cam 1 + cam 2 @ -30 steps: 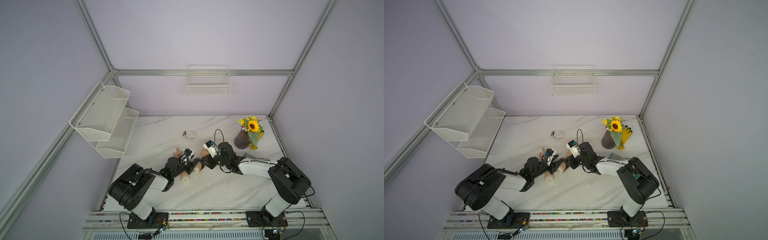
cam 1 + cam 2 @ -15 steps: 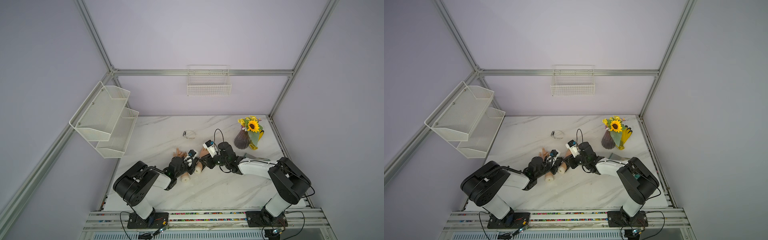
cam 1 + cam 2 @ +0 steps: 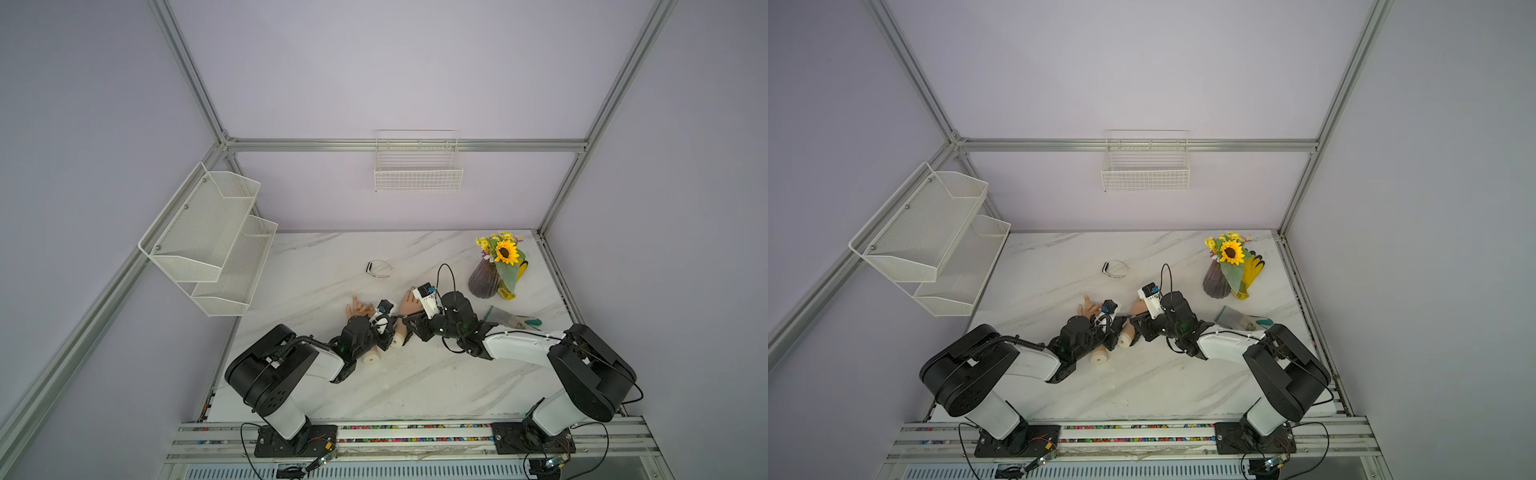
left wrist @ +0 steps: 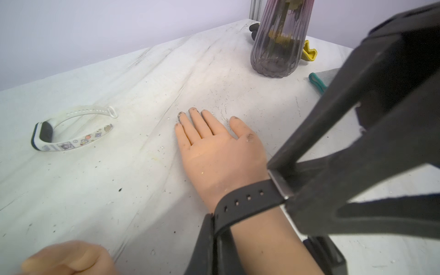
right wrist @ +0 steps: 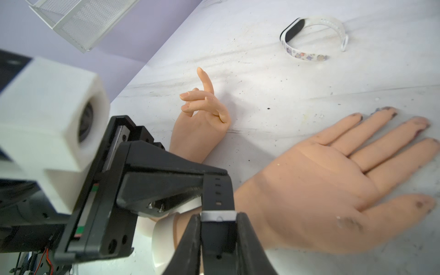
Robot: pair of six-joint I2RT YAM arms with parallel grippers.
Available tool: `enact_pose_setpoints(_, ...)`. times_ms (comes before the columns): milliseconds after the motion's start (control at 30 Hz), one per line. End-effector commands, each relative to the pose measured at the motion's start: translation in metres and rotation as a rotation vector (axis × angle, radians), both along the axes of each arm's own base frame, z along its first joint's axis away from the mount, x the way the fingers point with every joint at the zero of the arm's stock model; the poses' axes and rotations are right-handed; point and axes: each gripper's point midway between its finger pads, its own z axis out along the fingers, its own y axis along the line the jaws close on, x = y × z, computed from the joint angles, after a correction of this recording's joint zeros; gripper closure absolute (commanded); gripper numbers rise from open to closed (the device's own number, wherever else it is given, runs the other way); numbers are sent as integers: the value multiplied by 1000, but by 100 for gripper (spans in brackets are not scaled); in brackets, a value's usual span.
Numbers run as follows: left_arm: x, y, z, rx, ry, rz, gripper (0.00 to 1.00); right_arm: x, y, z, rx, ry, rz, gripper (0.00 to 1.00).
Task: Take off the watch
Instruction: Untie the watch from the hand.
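1. Marble-look tabletop [image 3: 415,386] ran wall to wall inside the lavender booth. A white mesh shelf [image 3: 208,232] hung on the side wall and a wire basket [image 3: 417,174] on the back one.
2. Centre of the action was a flat mannequin hand [image 4: 219,154] that lay on the marble, its fingers pointing toward the back wall.
3. And there was the black watch [image 4: 247,198], wrapped around that hand's wrist.
4. The left gripper [image 4: 214,242] was clamped tight on the loose end of the holed strap, which stood off the wrist there.
5. From the opposite side, the right gripper [image 5: 217,221] was pinched closed on a silver-edged part of the watch. Whether that part was the buckle or the case could not be told.
6. In both top views the two arms met low over the wrist, nose to nose.
7. A second mannequin hand [image 5: 202,123], fingers curled and one pointing up, lay just beside the first, next to the left arm.
8. Farther back, well apart from both hands, a white fitness band [image 4: 46,133] sat on the table by itself.
9. Over on the right arm's side stood a ribbed vase [image 3: 484,282] with a sunflower [image 3: 504,252], and a yellow glove [image 3: 1252,270] was right behind it.
10. A grey-and-teal glove [image 3: 513,320] lay flat near the right arm.
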Motion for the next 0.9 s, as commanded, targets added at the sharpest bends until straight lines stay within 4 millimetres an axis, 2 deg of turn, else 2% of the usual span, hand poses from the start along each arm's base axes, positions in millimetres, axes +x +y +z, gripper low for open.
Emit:
enact_pose_setpoints(0,23,41,-5,31,15,228,100,13,-19,23,50,-57,-111,82)
enact_pose_setpoints(167,24,43,-5,32,17,243,100,16,-34,29,63,-72,-172,81)
enact_pose_setpoints(400,23,37,-1,-19,27,230,100,10,-37,24,89,-66,-175,80)
enact_pose_setpoints(433,23,36,0,-28,27,228,95,8,-37,23,94,-62,-168,80)
enact_pose_setpoints(567,22,38,10,-68,11,238,61,6,-39,20,97,-47,-174,80)
enact_pose_setpoints(700,20,42,25,-112,-19,256,37,10,-46,39,118,-61,-228,81)
enact_pose_setpoints(867,15,50,49,-164,-54,280,0,14,-60,68,131,-73,-320,83)
